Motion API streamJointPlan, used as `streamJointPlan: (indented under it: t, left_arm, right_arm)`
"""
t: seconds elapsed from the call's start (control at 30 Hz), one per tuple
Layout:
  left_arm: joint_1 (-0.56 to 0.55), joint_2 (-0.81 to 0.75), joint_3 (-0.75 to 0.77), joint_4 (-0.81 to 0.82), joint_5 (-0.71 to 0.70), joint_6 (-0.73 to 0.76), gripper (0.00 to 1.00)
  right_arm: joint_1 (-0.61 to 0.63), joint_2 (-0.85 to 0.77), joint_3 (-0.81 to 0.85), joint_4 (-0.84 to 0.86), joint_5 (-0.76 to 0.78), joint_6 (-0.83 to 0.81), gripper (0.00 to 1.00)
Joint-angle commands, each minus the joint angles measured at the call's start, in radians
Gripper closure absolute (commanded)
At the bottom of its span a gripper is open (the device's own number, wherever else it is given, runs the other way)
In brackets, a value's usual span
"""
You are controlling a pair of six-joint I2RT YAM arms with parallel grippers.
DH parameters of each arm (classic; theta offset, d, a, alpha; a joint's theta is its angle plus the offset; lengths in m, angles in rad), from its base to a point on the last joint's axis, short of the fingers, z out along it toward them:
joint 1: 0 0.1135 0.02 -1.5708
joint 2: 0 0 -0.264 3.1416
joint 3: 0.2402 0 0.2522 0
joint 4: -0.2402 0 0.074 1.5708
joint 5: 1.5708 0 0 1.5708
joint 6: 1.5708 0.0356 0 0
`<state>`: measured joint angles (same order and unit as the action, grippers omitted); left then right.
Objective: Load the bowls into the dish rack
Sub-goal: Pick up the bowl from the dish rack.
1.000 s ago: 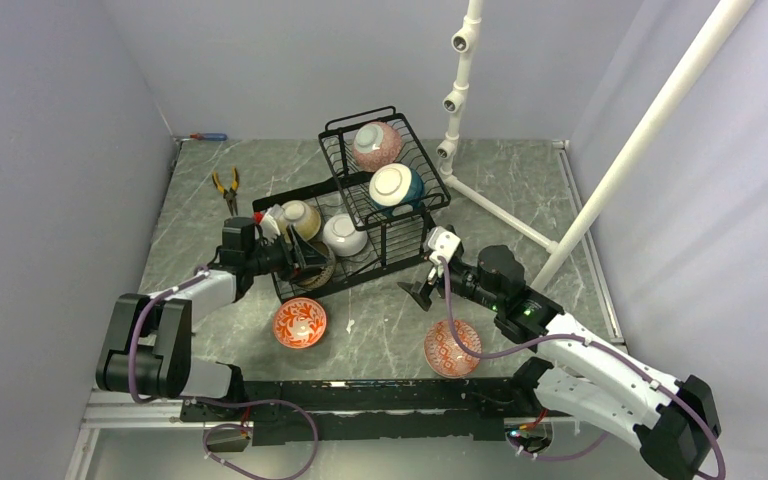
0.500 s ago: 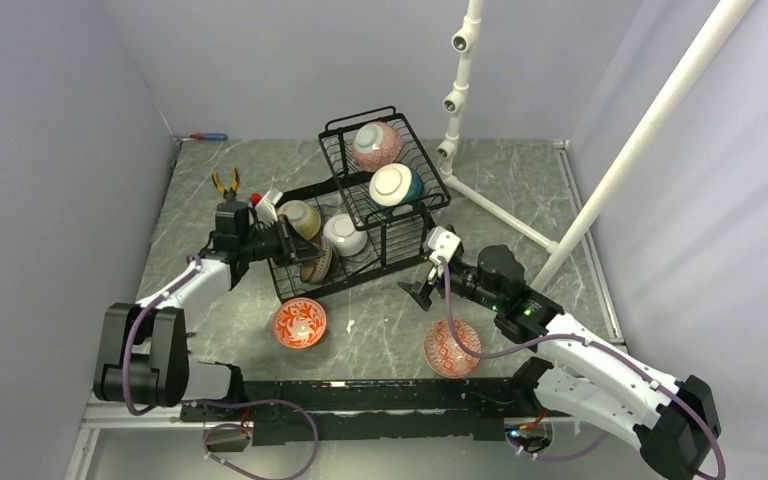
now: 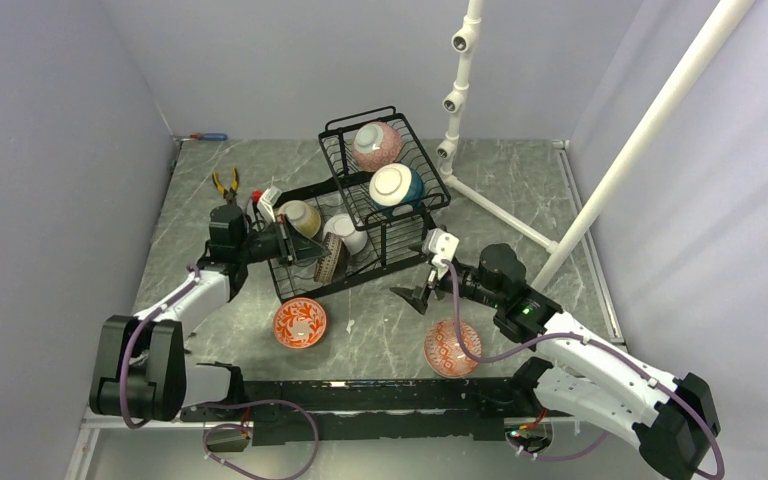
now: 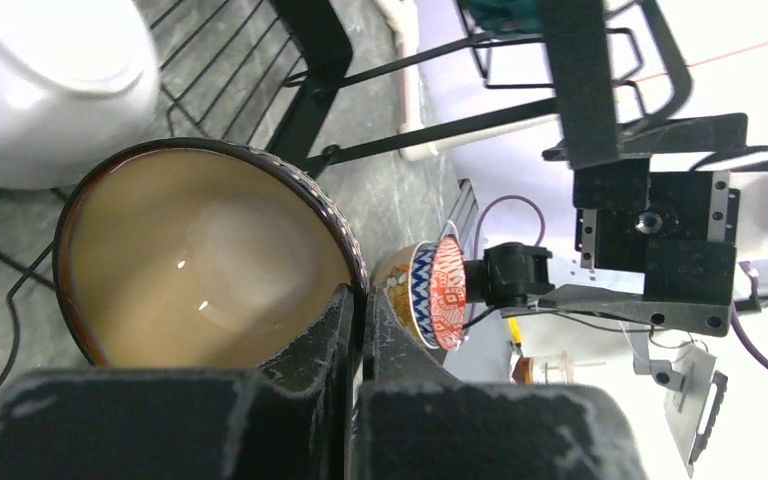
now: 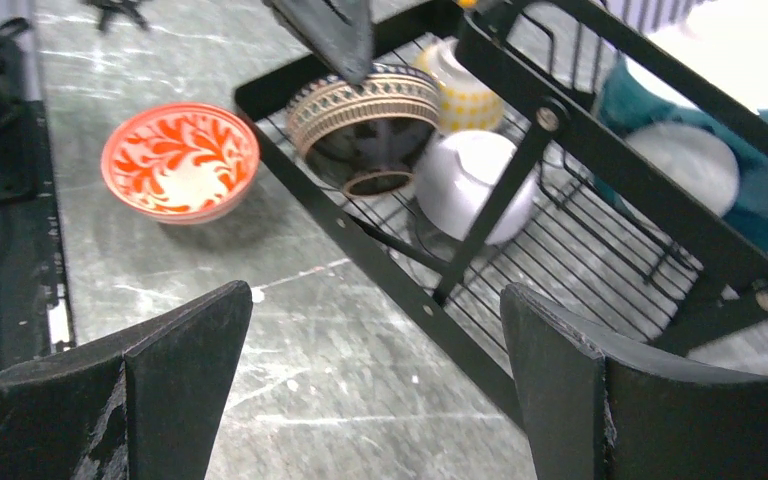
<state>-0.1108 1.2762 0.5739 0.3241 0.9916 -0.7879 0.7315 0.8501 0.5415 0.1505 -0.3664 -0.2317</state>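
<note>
Top external: four bowls (image 3: 377,143) racked; your left hand (image 3: 305,250) pinches brown bowl (image 3: 330,258) inside dish rack (image 3: 400,238); right hand (image 3: 412,296) open, empty; two red-patterned bowls (image 3: 300,322) (image 3: 452,347) wait on desk (image 3: 520,180).

The right gripper (image 5: 372,300) is shown with its two black fingers spread wide apart over the grey marbled table (image 5: 160,290). Beyond them, a brown bowl (image 5: 365,125) with a patterned rim is seen tilted in the base of the dish rack (image 5: 600,150). Its rim is met by the dark tip of the left gripper (image 5: 325,35), with a white bowl (image 5: 465,175) just beside it and a cream-yellow bowl (image 5: 455,85) behind. A red-patterned bowl (image 5: 180,160) is set upright on the table, left of the rack.
</note>
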Motion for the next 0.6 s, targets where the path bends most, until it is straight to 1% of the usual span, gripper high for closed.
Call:
streamJointPlan:
  t: [0.0,0.1,0.2,0.33,0.43,0.57]
  left_arm:
    - [-0.001,-0.067,0.027,0.148,0.114,-0.031,0.97]
    - [-0.001,-0.108,0.079,-0.009,0.117,0.075,0.97]
    - [-0.001,-0.137,0.166,-0.234,0.112,0.237,0.97]
    - [-0.003,-0.152,0.274,-0.531,0.134,0.443,0.97]
    - [-0.005,-0.151,0.333,-0.742,0.154,0.567,0.97]
    - [-0.025,-0.158,0.363,-0.884,0.165,0.659,0.97]
  right_arm:
    - [0.000,0.007,0.040,0.103,-0.176,-0.010,0.00]
    - [0.000,0.024,0.054,0.087,-0.311,-0.080,0.00]
    - [0.003,0.041,0.070,0.051,-0.393,-0.168,0.00]
    - [0.004,0.053,0.079,-0.007,-0.414,-0.310,0.00]
    - [0.003,0.053,0.078,-0.044,-0.427,-0.406,0.00]
    - [0.006,0.068,0.085,-0.073,-0.453,-0.496,0.00]
